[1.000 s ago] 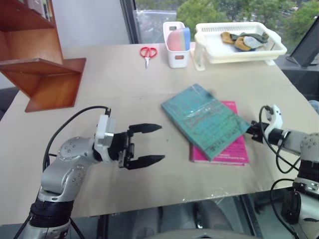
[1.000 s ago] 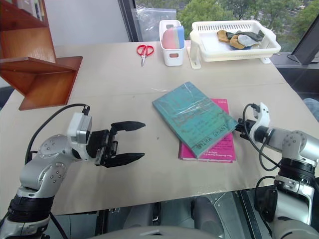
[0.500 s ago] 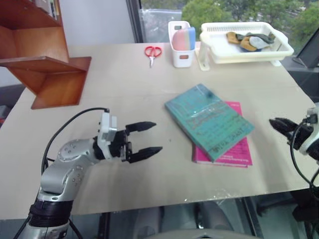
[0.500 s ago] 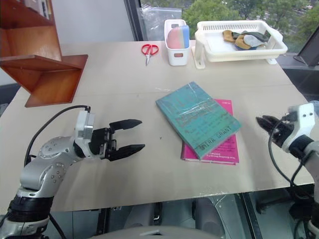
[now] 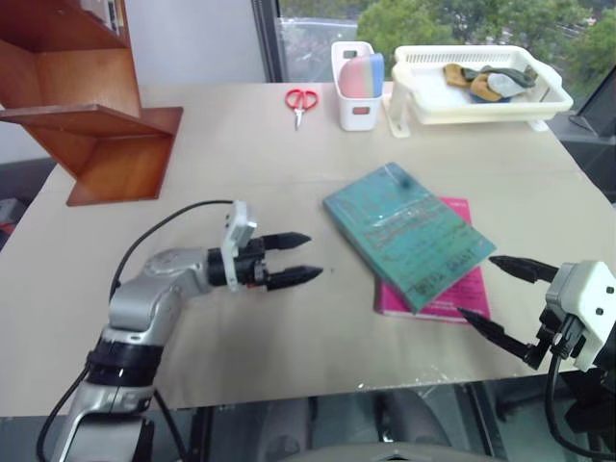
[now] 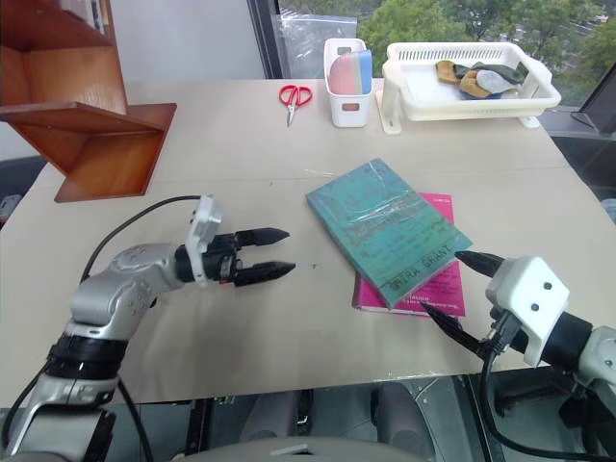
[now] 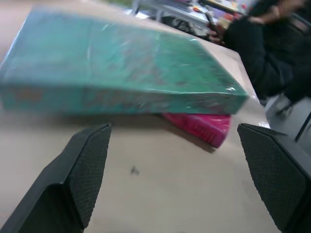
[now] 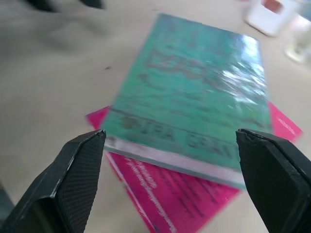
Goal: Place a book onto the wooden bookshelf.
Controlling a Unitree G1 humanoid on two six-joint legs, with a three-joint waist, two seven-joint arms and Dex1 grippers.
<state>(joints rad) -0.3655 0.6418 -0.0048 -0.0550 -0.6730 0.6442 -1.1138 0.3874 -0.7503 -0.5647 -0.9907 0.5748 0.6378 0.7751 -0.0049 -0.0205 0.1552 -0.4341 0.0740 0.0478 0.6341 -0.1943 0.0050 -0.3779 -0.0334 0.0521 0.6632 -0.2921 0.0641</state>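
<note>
Two grippers flank the book (image 5: pixel 405 231), which lies flat on the table (image 5: pixel 241 154) and rests partly on a pink book (image 5: pixel 445 289). The book's long axis runs diagonally, from its far corner on the left-gripper side to its near corner on the right-gripper side. The left gripper (image 5: pixel 291 259) sits level with the book's near-left edge, clear of it, jaws apart and pointing at that long edge. The right gripper (image 5: pixel 499 296) hovers just beside the book's near corner, jaws spread wide (nothing held), and is judged the nearer of the two. The wooden bookshelf (image 5: pixel 96 120) stands well apart from the book, beyond the left gripper, so the carry should run that way.
</note>
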